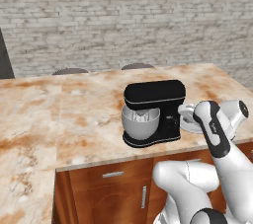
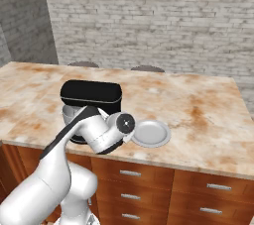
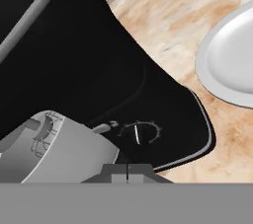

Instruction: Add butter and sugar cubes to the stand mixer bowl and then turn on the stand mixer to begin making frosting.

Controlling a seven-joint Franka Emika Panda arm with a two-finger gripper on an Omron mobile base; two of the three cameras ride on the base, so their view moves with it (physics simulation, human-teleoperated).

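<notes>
Black stand mixer (image 3: 89, 70) w/ dial sits just ahead of closed claw (image 3: 127, 172).

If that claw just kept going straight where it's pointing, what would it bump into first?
Most likely the stand mixer: the shut gripper faces its black side near the speed dial, beside the stand mixer bowl. Depth is hard to judge.

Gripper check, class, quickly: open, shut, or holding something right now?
Gripper: jaws shut, holding nothing, close to the stand mixer by its dial.
</notes>
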